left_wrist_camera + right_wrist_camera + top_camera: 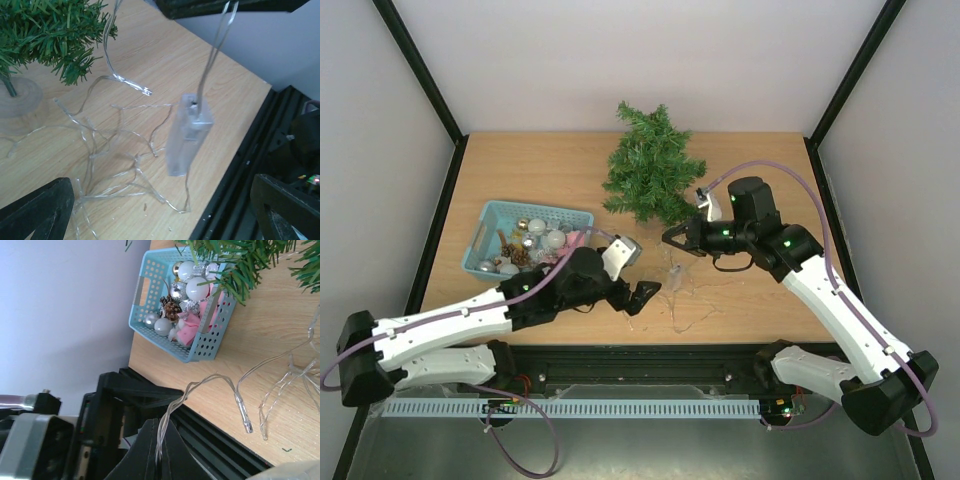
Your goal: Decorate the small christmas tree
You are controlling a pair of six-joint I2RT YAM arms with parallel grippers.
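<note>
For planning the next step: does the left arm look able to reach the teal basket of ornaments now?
Probably yes. The teal basket stands open-topped on the left gripper's side of the table, nothing covers it, and that gripper is open and empty.

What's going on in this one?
The right gripper is shut on a clear light string, with its battery box hanging below and the rest tangled on the table before the tree. The left gripper is open nearby, holding nothing. The tree looks bare; ornaments sit in the basket.
</note>
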